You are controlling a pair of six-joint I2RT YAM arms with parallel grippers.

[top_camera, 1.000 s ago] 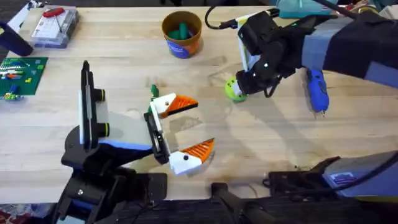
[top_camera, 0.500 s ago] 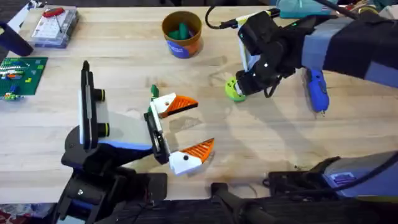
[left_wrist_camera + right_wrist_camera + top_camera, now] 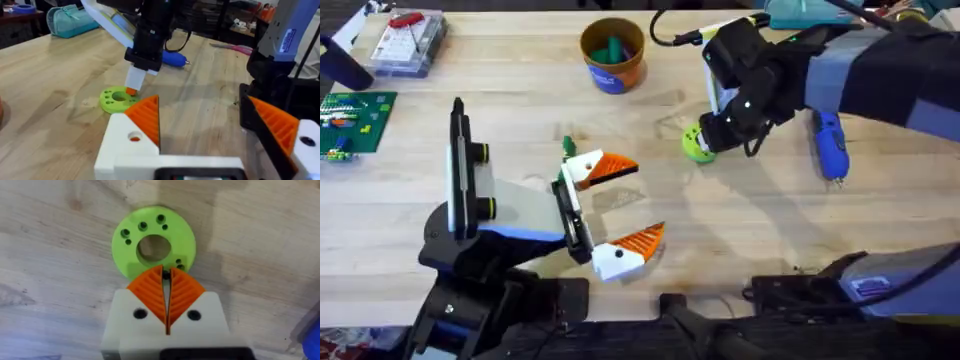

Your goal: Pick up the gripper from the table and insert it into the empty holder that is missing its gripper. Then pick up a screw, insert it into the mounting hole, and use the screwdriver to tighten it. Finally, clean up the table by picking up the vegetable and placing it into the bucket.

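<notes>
In the overhead view's upper middle, the right gripper (image 3: 712, 135) hangs with pads pinched shut on nothing visible, at the near rim of the flat green disc (image 3: 153, 241), whose holes lie just ahead; the left gripper (image 3: 618, 207) rests open at lower centre.

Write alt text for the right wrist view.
The right end effector, white with orange ribbed pads pressed together, hangs directly over the near edge of a flat lime-green plastic disc with a central hole and smaller holes around it. The disc lies on a light wooden table.

Overhead looks down; both wrists share the green disc (image 3: 153, 242), only the right one closely.
</notes>
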